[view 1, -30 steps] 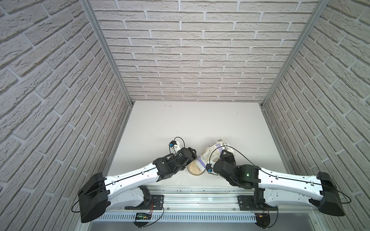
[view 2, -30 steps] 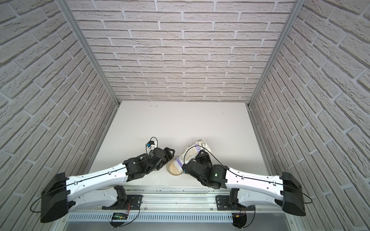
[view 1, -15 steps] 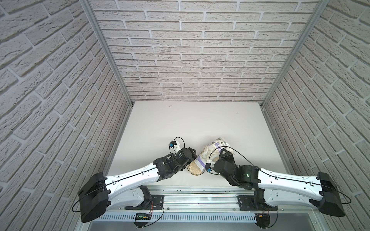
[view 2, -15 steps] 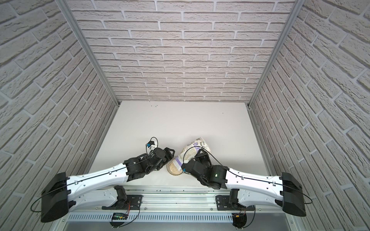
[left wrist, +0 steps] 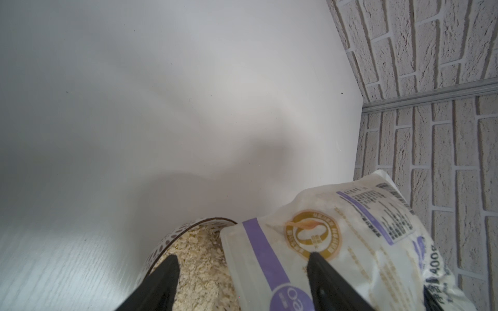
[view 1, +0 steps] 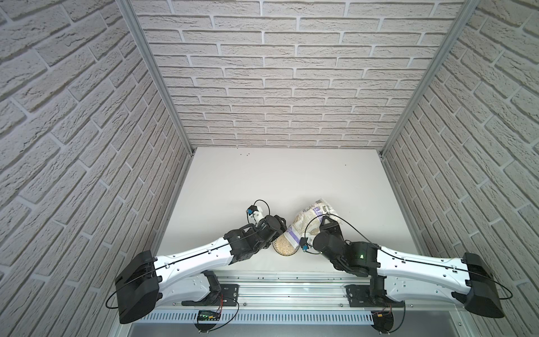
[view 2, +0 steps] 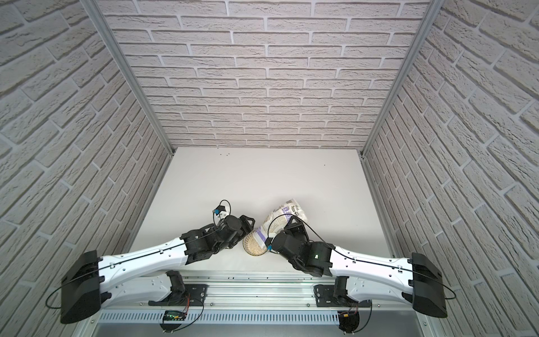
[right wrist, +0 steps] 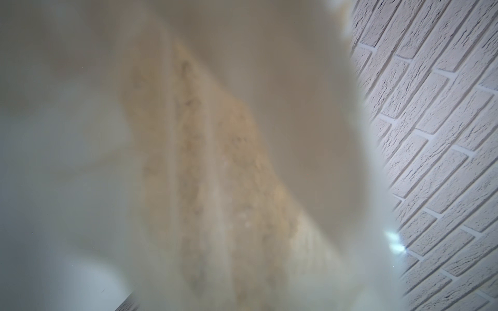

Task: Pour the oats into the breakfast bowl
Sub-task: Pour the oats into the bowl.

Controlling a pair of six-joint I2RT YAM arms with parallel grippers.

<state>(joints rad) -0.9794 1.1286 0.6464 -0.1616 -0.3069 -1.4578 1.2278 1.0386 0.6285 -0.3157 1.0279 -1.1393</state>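
**Pour in hand: the oats lie heaped in the breakfast bowl, and the pouch is tipped over its rim.**

We judge the pour nearly done, since dry, pale beige flakes fill the small round bowl almost to its dark rim. The next move calls for righting the pouch gently and lifting its mouth clear of the bowl without scattering flakes. The pouch is crinkly white film with purple trim and a round gold seal, slack and lumpy, its mouth over one side of the bowl. The left claw stands spread wide just above the bowl, grasping nothing we can see. The right claw is clenched on the pouch's body, up-slope from the bowl. Under the bowl lies the smooth white desk.
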